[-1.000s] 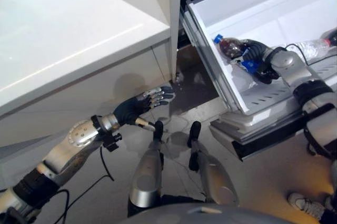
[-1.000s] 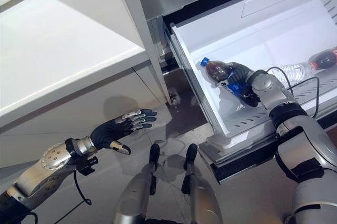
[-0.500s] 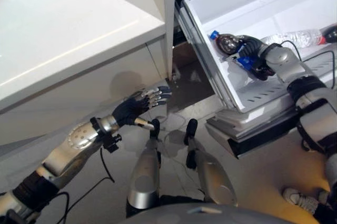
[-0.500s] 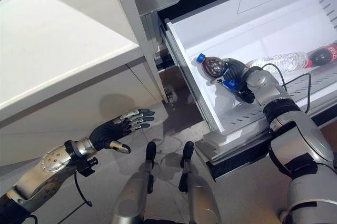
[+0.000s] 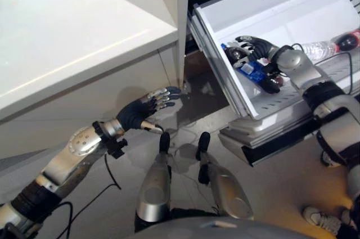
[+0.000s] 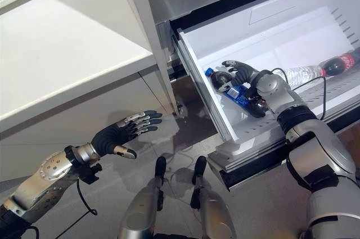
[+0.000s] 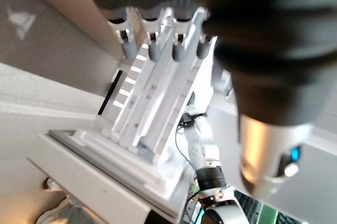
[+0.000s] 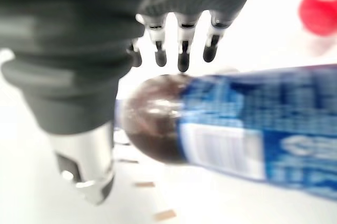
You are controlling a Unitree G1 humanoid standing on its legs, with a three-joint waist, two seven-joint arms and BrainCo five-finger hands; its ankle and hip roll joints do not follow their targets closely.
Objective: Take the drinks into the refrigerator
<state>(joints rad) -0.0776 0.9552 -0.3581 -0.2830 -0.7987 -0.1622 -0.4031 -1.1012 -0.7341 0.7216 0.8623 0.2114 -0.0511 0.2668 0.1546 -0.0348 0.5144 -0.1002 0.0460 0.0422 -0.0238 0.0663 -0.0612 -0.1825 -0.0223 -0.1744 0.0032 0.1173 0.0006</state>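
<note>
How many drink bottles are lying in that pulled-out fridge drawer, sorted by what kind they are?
Dark cola bottle with blue label, lying under the right hand: 1
Clear water bottle: 1
Dark cola bottle with red label: 1
Total: 3

The right hand [image 6: 243,76] covers the upper side of the blue-labelled cola bottle [image 6: 239,95] lying in the refrigerator drawer [image 6: 209,90], and whether its fingers touch the bottle cannot be told. At the far end of that drawer, a clear bottle [image 6: 301,73] is partly behind the arm, and a red-labelled bottle [image 6: 336,64] runs off the picture's edge. In the right wrist view the cola bottle's label blurs and the red patch [image 8: 319,6] is cut off.
</note>
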